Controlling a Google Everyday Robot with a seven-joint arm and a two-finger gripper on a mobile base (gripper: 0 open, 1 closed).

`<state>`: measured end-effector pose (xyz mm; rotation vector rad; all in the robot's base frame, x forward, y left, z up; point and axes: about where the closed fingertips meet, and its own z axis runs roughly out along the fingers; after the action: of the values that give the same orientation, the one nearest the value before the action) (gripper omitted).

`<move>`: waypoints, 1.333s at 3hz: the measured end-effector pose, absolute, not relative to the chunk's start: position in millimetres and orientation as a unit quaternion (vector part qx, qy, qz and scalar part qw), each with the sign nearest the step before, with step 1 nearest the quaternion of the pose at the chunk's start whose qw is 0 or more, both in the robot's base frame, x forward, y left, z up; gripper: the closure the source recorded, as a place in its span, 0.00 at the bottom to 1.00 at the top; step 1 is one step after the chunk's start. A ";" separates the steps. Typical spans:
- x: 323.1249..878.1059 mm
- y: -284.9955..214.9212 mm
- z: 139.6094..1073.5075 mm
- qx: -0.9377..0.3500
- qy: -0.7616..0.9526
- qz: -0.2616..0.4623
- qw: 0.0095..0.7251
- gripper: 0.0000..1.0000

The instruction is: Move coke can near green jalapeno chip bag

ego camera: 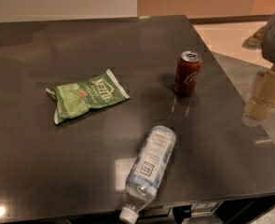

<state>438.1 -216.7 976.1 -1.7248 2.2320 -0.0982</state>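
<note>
The coke can (188, 73) is a small red can with white script and a silver top. It stands upright on the dark table, right of centre. The green jalapeno chip bag (87, 95) lies flat and crinkled on the left half of the table, with white "Kettle" lettering. A wide stretch of table separates the can and the bag. My gripper (264, 98) is a cream-coloured piece under a grey arm link at the right edge of the view. It hangs beyond the table's right edge, well to the right of the can, touching nothing.
A clear plastic water bottle (149, 168) lies on its side near the table's front edge, its white cap pointing toward the front. The dark table (44, 162) ends at the right just past the can. Light floor and a wall lie behind.
</note>
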 end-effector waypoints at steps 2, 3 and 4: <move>443.9 -217.3 978.0 -0.596 0.787 -0.033 0.156 0.00; 466.3 -214.1 973.1 -0.585 0.794 -0.025 0.162 0.00; 498.5 -209.8 961.3 -0.571 0.802 -0.007 0.179 0.00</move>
<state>498.5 -209.8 961.3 -1.6137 2.2667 -0.0211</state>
